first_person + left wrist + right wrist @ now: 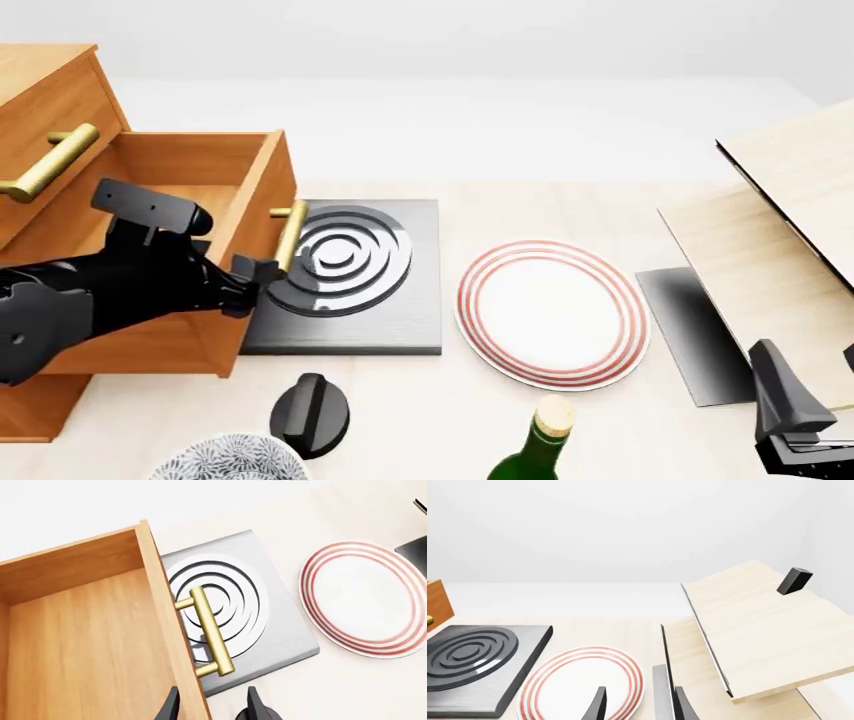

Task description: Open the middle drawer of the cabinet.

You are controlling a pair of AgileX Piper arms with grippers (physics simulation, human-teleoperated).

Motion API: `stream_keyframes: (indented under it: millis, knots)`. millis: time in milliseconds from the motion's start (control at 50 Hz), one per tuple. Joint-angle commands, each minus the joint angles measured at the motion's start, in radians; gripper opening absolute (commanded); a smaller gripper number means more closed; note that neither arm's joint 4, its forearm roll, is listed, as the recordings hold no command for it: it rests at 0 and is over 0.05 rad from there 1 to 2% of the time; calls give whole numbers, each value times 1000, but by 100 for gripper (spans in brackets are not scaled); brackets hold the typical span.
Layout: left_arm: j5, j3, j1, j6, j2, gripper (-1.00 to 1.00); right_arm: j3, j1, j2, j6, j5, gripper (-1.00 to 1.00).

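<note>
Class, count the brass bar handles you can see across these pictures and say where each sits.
2: one on the top drawer front, one on the pulled-out middle drawer front above the hotplate. The bottom drawer's handle may be hidden.

cabinet [47,110] cut off left, bottle [534,450] cut off below

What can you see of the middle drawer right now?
The middle drawer is an orange-brown wooden box, pulled well out of the cabinet and open at the top, with nothing showing in the part of its inside that is visible. One brass bar handle sits on two posts on its front panel. That front overhangs the grey ringed hotplate. The left gripper is open beside the front panel, its fingers clear of the handle.
</note>
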Motion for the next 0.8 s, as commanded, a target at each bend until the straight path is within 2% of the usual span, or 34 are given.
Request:
stream_keyframes:
  millis: [20,500,800]
  knots:
    - [-10,-3,-24,-10,5,100,0,0,-4,0,4,100]
    - [-28,-15,-77,-16,19,100,0,0,-4,0,4,100]
    - [4,-13,-63,6,-42,100,0,0,-4,0,4,100]
